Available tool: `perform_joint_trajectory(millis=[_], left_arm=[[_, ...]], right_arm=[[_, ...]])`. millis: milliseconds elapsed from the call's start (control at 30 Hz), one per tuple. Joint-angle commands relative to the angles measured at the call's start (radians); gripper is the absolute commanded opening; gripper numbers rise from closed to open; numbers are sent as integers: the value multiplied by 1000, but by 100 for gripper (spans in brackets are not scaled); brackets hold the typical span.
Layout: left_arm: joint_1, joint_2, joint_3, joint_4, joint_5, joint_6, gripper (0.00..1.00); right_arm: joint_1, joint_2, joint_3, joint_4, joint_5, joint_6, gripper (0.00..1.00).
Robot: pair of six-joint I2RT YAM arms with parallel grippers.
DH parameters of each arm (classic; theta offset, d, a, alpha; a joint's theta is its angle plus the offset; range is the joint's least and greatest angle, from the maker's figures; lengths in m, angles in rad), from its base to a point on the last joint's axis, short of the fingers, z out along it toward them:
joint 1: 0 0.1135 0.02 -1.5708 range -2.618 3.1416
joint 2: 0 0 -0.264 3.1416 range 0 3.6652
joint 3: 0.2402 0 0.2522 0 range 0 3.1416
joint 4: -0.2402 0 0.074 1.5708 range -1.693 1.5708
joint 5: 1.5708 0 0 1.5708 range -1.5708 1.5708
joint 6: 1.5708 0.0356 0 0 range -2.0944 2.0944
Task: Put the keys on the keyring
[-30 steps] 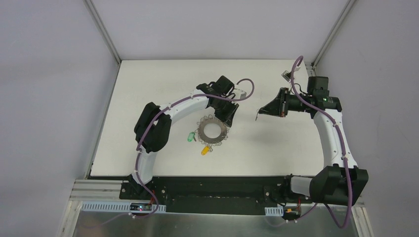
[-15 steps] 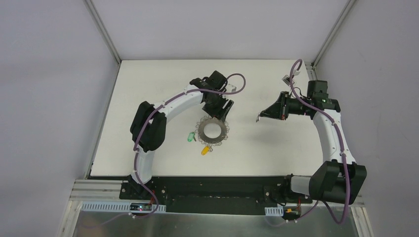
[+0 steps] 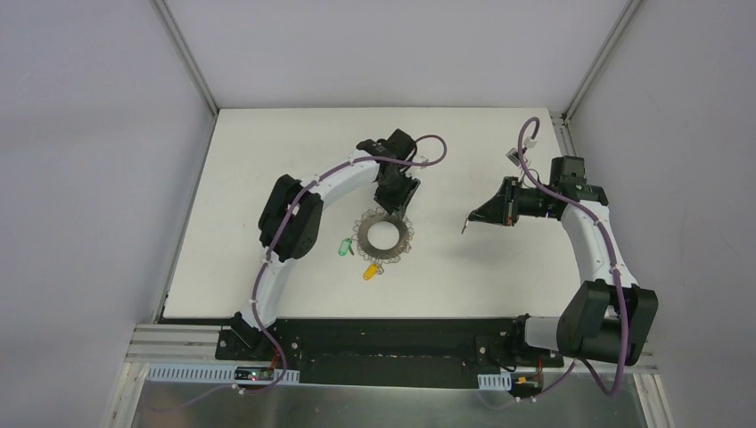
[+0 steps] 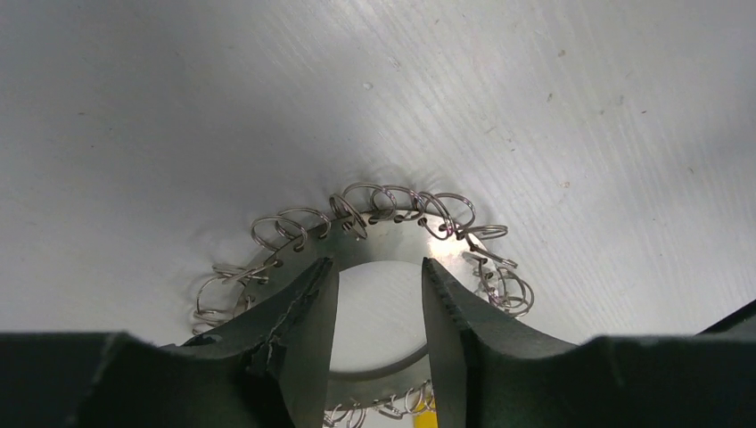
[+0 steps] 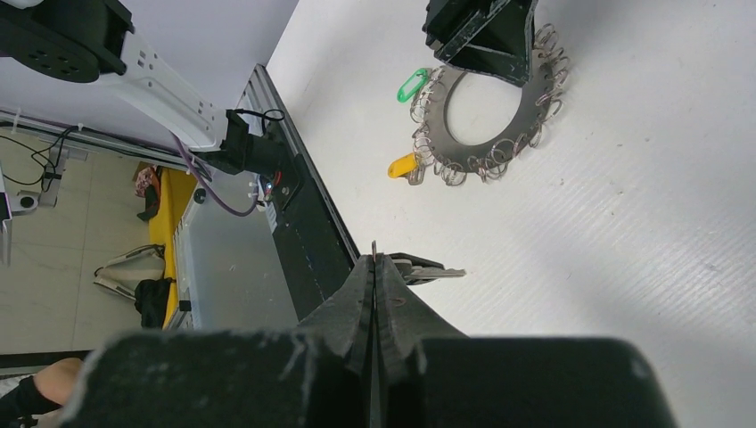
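Note:
The keyring (image 3: 384, 235), a flat grey metal loop fringed with small wire rings, lies mid-table. My left gripper (image 3: 393, 205) hangs over its far rim. In the left wrist view the left gripper (image 4: 376, 275) is open, its fingers straddling the hole of the keyring (image 4: 392, 228) with nothing between them. A green key (image 3: 343, 248) and a yellow-orange key (image 3: 369, 271) lie at the keyring's near left edge. My right gripper (image 3: 469, 223) is raised to the right, shut. In the right wrist view the right gripper (image 5: 375, 261) pinches a black-headed key (image 5: 428, 270) whose silver blade sticks out sideways.
The right wrist view also shows the keyring (image 5: 521, 120), green key (image 5: 412, 85) and yellow-orange key (image 5: 403, 165). A black base strip (image 3: 392, 343) runs along the near table edge. Grey walls close in the left, back and right sides. A small white connector (image 3: 512, 152) hangs by the right arm's cable.
My left gripper has come off the keyring's far right edge, opened, and shifted left over the far rim. The right gripper, still shut on the black key, drifted slightly nearer.

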Motion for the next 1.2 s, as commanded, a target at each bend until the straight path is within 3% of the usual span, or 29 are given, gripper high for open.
perform_joint_trajectory(millis=[0, 667, 1167], left_arm=[[-5, 15, 42, -13, 21, -33, 39], [-5, 78, 92, 0, 18, -32, 27], [3, 20, 67, 4, 21, -10, 0]], right_arm=[[-14, 7, -6, 2, -47, -48, 0], [-25, 22, -20, 0, -60, -51, 0], [-27, 22, -22, -2, -56, -51, 0]])
